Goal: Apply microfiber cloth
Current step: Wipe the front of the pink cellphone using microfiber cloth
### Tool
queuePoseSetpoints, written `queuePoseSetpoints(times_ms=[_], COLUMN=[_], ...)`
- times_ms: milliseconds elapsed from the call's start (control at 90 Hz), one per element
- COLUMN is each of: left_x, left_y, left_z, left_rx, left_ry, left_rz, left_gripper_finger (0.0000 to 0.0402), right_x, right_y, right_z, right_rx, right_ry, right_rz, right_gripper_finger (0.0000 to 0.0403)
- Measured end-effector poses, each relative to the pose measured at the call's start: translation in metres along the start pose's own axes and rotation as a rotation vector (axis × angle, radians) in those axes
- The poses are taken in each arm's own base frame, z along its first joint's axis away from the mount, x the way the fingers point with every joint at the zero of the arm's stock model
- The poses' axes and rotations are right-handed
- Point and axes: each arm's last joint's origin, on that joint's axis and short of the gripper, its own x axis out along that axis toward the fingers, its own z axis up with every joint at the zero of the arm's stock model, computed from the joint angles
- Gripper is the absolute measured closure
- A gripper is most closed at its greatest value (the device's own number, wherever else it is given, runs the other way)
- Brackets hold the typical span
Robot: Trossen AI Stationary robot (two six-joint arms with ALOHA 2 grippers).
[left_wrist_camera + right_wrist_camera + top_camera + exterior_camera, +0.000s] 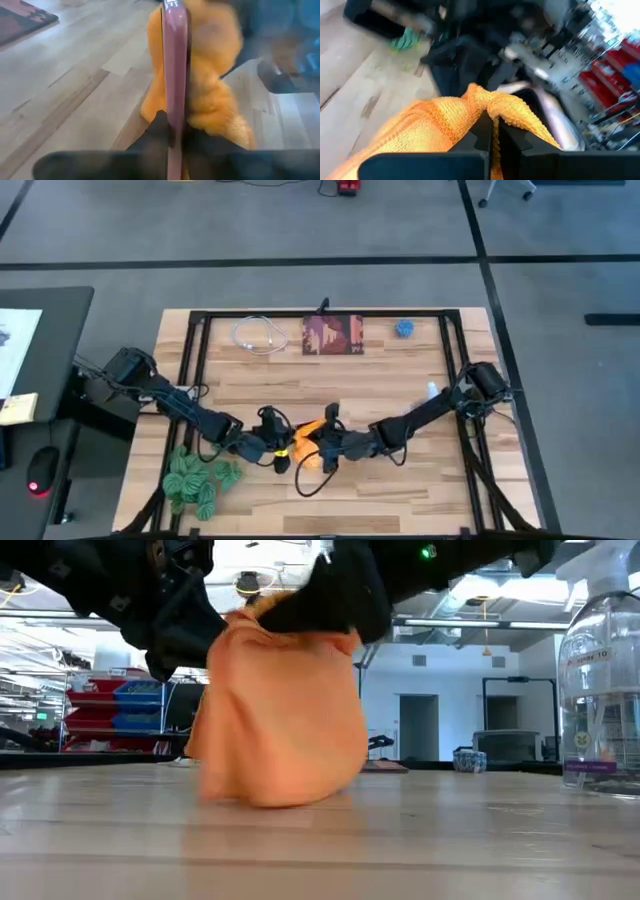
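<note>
The right pincer (492, 131) is pressed together on a gathered fold of the microfiber cloth (440, 130), which hangs bunched from it with its lower edge on the worktop (480, 840), near the middle of the front edge. Facing it, the left pincer (172, 137) pinches a phone (174, 65) by its thin edge, standing it on edge with the cloth pressed against one face.

Judging from this, the step in hand is wiping the phone with the cloth. To do it well, the left arm should hold the phone steady while the right sweeps the fabric flat along the face, keeping light pressure so the phone does not slip out of its narrow pinch.

One cloth and one phone. Elsewhere: one dark red-brown printed square (333, 336) at the back edge, one white cable (258, 335) beside it, one small blue object (404, 329) toward the back right corner, one clear spray bottle (602, 680) on the right side, one green leafy plant (198, 480) at the front left corner.
</note>
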Motion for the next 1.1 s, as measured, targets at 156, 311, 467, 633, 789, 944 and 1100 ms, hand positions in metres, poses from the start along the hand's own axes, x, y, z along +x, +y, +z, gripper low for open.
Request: queuePoseSetpoints(times_ms=[156,311,467,633,789,944,1100], left_x=[0.0,0.0,0.0,-0.002,-0.002,-0.002,-0.001], left_y=[0.0,0.0,0.0,-0.006,-0.004,-0.003,-0.001], left_z=[0.0,0.0,0.0,0.004,0.003,0.004,0.006], left_rx=[0.005,0.008,0.009,-0.018,-0.008,-0.038,-0.122], left_ry=[-0.002,-0.01,-0.014,-0.013,-0.018,-0.051,-0.095], left_rz=[0.004,0.013,0.012,-0.059,-0.025,0.012,0.064], left_gripper_finger=[0.0395,0.0395,0.0395,0.0395,0.0395,0.0395,0.0395], right_x=[-0.001,-0.002,-0.004,-0.009,-0.021,-0.045,-0.062], right_y=[0.004,0.007,0.009,0.015,0.028,0.04,0.043], right_z=[-0.006,-0.015,-0.023,-0.032,-0.022,-0.01,-0.004], right_rx=[-0.004,-0.012,-0.008,-0.032,-0.048,-0.099,-0.075], right_ry=[0.052,0.126,0.198,0.269,0.224,0.182,0.187], right_rz=[0.016,0.038,0.054,0.03,0.01,0.066,0.142], right_gripper_finger=[0.0403,0.0403,0.0403,0.0403,0.0403,0.0403,0.0403])
